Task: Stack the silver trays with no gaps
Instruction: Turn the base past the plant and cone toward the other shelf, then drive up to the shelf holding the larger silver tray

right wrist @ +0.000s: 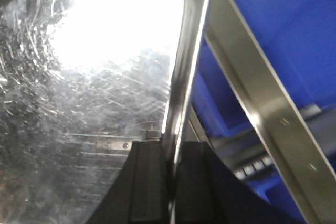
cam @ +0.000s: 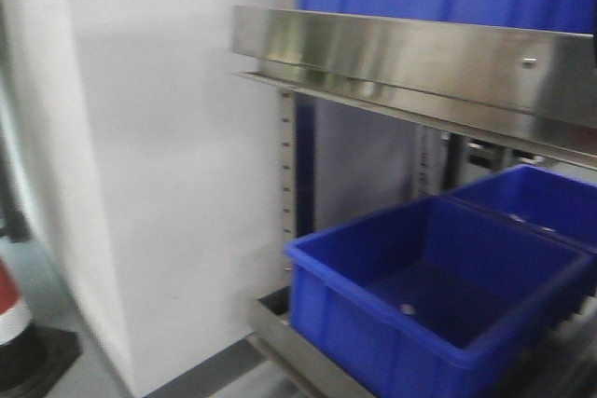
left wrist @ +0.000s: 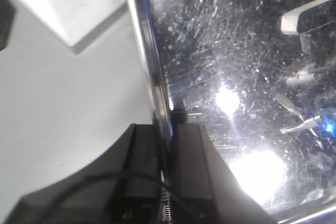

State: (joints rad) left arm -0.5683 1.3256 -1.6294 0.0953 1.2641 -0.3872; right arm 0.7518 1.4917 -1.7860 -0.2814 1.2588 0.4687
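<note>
Stainless-steel and scratched, glaring with reflected light, the shallow silver tray [left wrist: 236, 77] fills the left wrist view from 12 to 5 o'clock. Its out-turned rim is clenched at 6 o'clock by the left gripper [left wrist: 166, 132], with grey floor [left wrist: 63, 103] at 9 o'clock. The right gripper [right wrist: 171, 148] likewise grasps the rim of a silver tray [right wrist: 79, 129] spreading toward 9 o'clock. A brushed-steel shelf rail [right wrist: 262, 103] and blue plastic bin [right wrist: 215, 103] lie toward 3 o'clock.
</note>
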